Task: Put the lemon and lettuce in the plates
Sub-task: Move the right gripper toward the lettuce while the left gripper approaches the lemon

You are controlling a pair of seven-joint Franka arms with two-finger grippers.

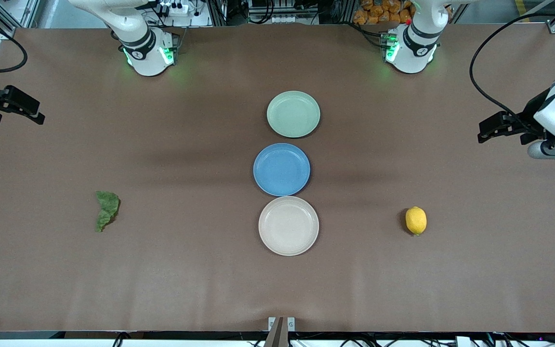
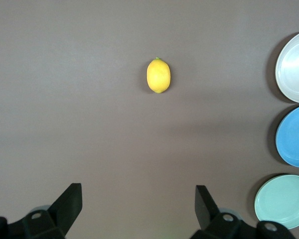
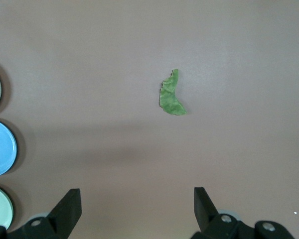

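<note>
The yellow lemon (image 1: 416, 220) lies on the brown table toward the left arm's end; it also shows in the left wrist view (image 2: 158, 75). The dark green lettuce (image 1: 106, 210) lies toward the right arm's end and shows in the right wrist view (image 3: 170, 95). The pale green plate (image 1: 293, 113) and the beige plate (image 1: 288, 225) lie empty in the table's middle, the beige one nearest the front camera. My left gripper (image 1: 487, 132) (image 2: 138, 199) is open and empty, up over the table's left-arm end. My right gripper (image 1: 36, 112) (image 3: 137, 201) is open and empty over the right-arm end.
A blue plate (image 1: 281, 169) lies empty between the green and beige plates, touching the beige one's rim. The three plates form a line down the middle of the table (image 1: 186, 270). Both arm bases stand along the table's edge farthest from the front camera.
</note>
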